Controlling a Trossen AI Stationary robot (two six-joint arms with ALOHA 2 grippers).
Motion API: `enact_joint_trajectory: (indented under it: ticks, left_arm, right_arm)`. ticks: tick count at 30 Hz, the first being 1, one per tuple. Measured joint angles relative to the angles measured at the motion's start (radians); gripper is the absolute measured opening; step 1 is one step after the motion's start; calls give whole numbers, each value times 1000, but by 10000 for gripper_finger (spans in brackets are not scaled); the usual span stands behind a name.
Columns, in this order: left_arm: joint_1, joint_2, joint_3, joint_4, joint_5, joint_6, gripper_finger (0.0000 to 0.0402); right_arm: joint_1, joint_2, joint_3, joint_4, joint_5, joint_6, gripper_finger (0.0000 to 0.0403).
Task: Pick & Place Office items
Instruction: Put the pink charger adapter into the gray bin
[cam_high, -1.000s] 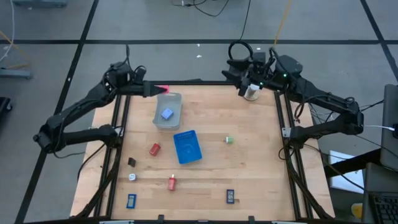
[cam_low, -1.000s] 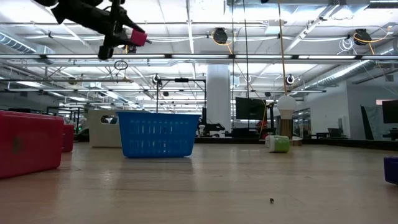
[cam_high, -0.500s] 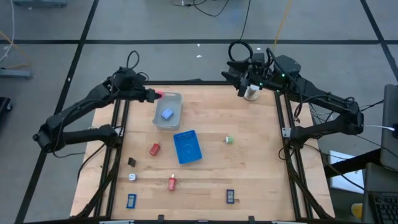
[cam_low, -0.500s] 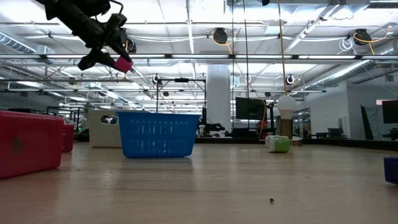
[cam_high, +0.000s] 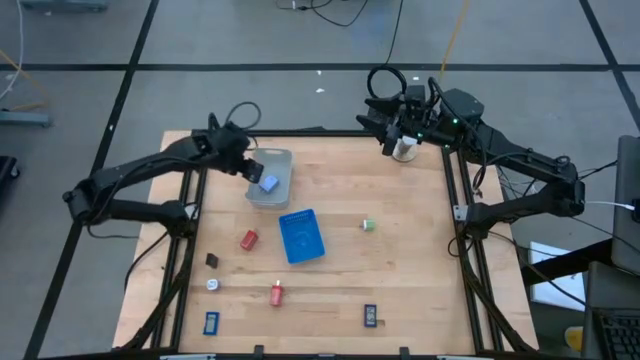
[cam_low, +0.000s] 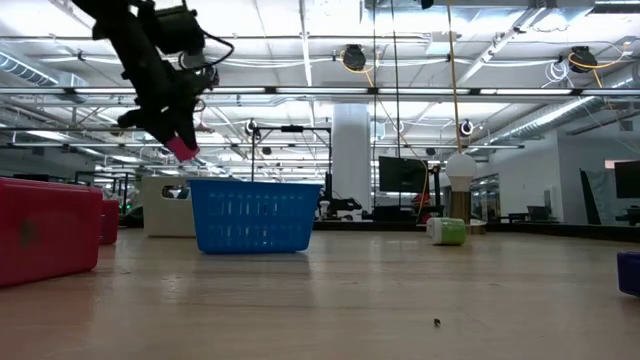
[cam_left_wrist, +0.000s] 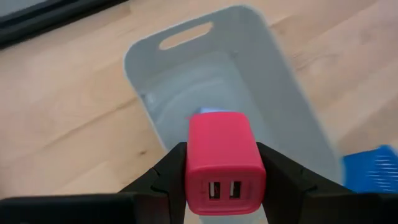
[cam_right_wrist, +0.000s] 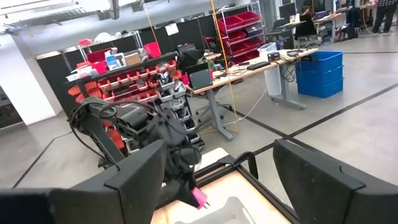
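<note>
Blue piece (cam_high: 268, 183) sits in the grey tray (cam_high: 283, 160); left gripper (cam_left_wrist: 222, 177) grips a red charger (cam_left_wrist: 224, 163) above it; right gripper (cam_right_wrist: 217, 180) waits open; others remain scattered.

Your high view looked down at an angle on the tabletop (cam_high: 400, 270); your low view sat level across it.

Lighting: even and bright, supplied by overhead ceiling strips (cam_low: 300, 92) seen in the low view. Shadows: faint and soft on the wooden table (cam_high: 400, 270). Glare: mild on the grey tray (cam_left_wrist: 273, 81) wall. Focus: near tabletop softened in the low view; slight motion blur at the tray's far edges.
</note>
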Motion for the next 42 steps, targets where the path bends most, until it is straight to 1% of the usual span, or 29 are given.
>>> enact_joint_trajectory:
  ticks: [5,9,17,23,31,40,41,42]
  left_arm:
    - [-25,85,0,1,-93,50,149]
    - [-30,155,0,7,-151,52,149]
    - [-29,235,0,122,-137,38,149]
    - [-29,272,0,148,-187,26,149]
    - [-29,321,0,225,-213,17,149]
    - [-29,328,0,229,-214,14,149]
    - [-29,328,0,230,-214,16,150]
    - [-29,328,0,229,-213,19,159]
  right_arm:
    - [1,0,0,0,-1,5,290]
    - [1,0,0,0,-2,5,290]
    - [1,0,0,-1,-3,5,290]
    - [2,0,0,-10,-3,5,290]
    - [2,0,0,-12,-3,3,290]
    - [2,0,0,-12,-4,5,290]
    - [2,0,0,-12,-4,5,290]
    - [2,0,0,-12,-5,5,290]
